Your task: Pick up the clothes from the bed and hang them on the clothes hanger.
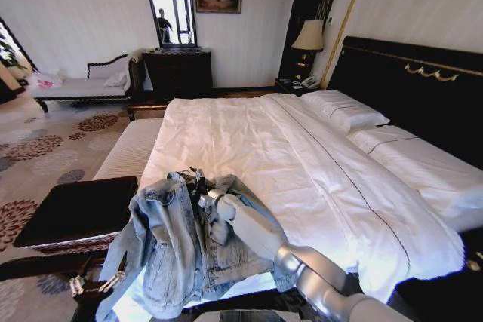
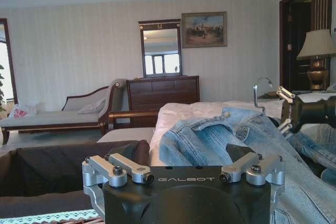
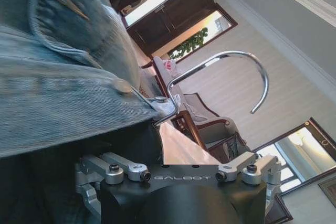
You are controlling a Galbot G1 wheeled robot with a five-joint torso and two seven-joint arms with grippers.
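1. The denim jacket (image 1: 177,243) lies heaped on the near corner of the bed (image 1: 302,164), collar toward the dresser wall, one side spilling over the bed's foot edge toward the dark bench (image 1: 75,213).
2. The right gripper (image 1: 205,200) sits at the jacket's collar, its arm reaching in from the robot's right. In the right wrist view the denim and the clothes hanger (image 3: 231,77) lie directly ahead of the fingers; the fingers are open, not clamped on anything.
3. The hanger's silver hook rises out of the collar and curves free in the air; its long axis appears to run across the shoulders, under the fabric.
4. The left gripper (image 2: 185,172) waits low at the foot of the bed, looking level across the jacket, fingers spread wide and holding nothing.
5. The right arm is the nearer. Open room lies above and over the white duvet toward the pillows (image 1: 343,111); the bench and foot edge crowd the left side.
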